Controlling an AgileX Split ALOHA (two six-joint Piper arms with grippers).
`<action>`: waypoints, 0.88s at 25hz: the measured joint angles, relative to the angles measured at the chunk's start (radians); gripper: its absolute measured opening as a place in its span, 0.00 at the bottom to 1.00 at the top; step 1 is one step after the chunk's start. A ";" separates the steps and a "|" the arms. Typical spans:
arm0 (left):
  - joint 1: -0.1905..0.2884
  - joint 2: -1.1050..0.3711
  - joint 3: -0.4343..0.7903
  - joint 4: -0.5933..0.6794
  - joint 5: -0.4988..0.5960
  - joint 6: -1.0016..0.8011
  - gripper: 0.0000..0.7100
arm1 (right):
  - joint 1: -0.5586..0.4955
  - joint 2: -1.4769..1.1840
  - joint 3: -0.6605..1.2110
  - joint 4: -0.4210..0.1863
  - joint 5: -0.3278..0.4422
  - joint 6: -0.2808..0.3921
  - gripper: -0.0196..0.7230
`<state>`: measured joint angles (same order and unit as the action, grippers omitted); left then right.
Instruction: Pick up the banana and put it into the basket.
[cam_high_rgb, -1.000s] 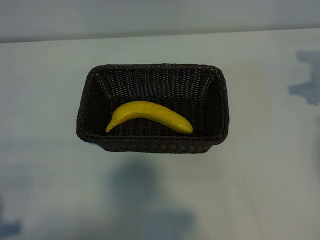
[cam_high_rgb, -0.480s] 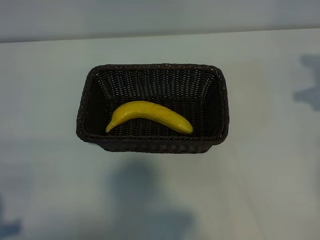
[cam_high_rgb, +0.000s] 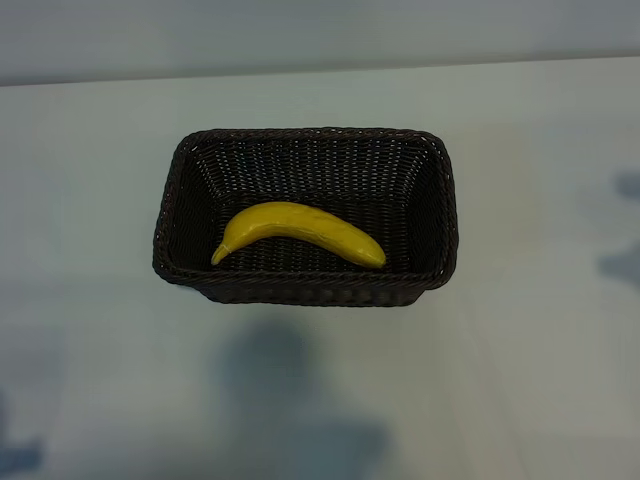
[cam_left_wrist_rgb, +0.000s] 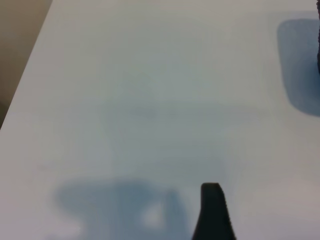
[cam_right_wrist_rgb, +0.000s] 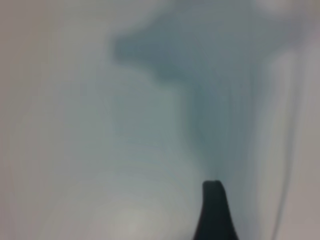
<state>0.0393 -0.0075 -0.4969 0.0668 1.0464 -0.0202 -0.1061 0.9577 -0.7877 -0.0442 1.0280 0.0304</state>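
**Exterior view: banana already in the basket, placing step looks finished**

Exterior view, looking steeply down, shows the banana (cam_high_rgb: 298, 233) lying flat on the floor of the basket (cam_high_rgb: 440, 215), toward its near wall, stem tip pointing to the view's left. The basket sits on the pale table (cam_high_rgb: 90, 330). No arm or gripper appears in this view; only soft shadows fall on the table.

Each wrist view shows bare table and one dark fingertip at the lower edge. The left gripper (cam_left_wrist_rgb: 214, 210) is open and holds nothing. The right gripper (cam_right_wrist_rgb: 215, 210) is likewise open and empty, over a blurred patch of table.

Judging from how things lie, pick and place are both done. What seems left is clearing away: each arm needs only to park well apart from the basket without nudging it.
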 joint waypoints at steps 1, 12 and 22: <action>0.000 0.000 0.000 0.000 0.000 0.000 0.76 | 0.000 -0.049 0.024 0.001 0.005 0.000 0.72; 0.000 0.000 0.000 0.000 0.000 0.000 0.76 | 0.000 -0.417 0.185 0.015 0.027 0.000 0.72; 0.000 0.000 0.000 0.000 0.000 0.000 0.76 | 0.000 -0.643 0.279 0.053 0.015 -0.019 0.72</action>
<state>0.0393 -0.0075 -0.4969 0.0668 1.0464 -0.0202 -0.1061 0.3151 -0.5085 0.0087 1.0428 0.0111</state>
